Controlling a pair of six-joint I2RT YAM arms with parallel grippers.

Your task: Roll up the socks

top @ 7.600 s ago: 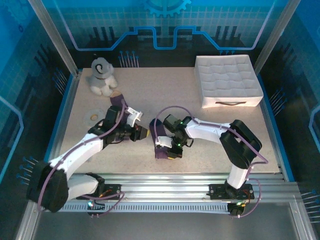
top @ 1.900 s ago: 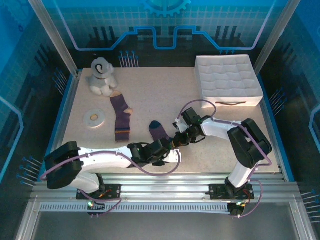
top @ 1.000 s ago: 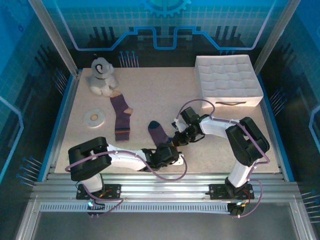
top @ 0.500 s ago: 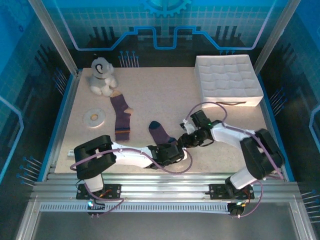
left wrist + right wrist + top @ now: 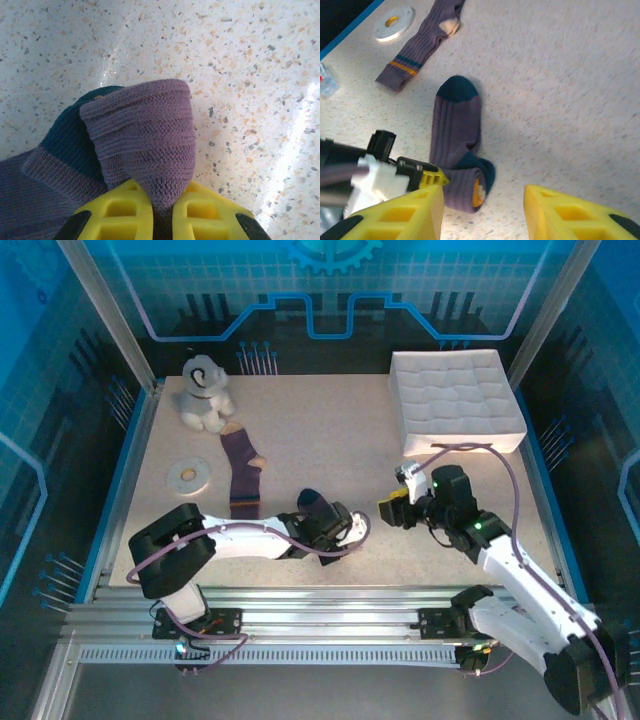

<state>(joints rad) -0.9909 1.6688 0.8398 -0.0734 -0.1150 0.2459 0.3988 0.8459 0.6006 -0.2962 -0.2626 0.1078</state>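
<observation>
The purple sock with navy toe [image 5: 316, 504] lies at the table's front centre. Its cuff end is rolled up, with orange showing inside the roll [image 5: 470, 187]. My left gripper [image 5: 344, 529] is shut on that roll, and a purple fold [image 5: 145, 130] is pinched between its yellow fingers [image 5: 120, 212]. My right gripper [image 5: 389, 511] hangs open to the right of the roll and touches nothing; its yellow fingers [image 5: 400, 215] frame the sock from above. The second purple sock [image 5: 241, 474], with orange heel and striped cuff, lies flat further left [image 5: 420, 45].
A plush dog [image 5: 205, 392] sits at the back left and a flat white ring [image 5: 187, 476] lies left of the second sock. A white quilted box [image 5: 455, 400] stands at the back right. Bare speckled tabletop [image 5: 330, 420] spreads between them.
My right gripper has let go of the sock, opened and drawn back to the right. My left gripper has closed on the rolled end and pushed slightly right.
</observation>
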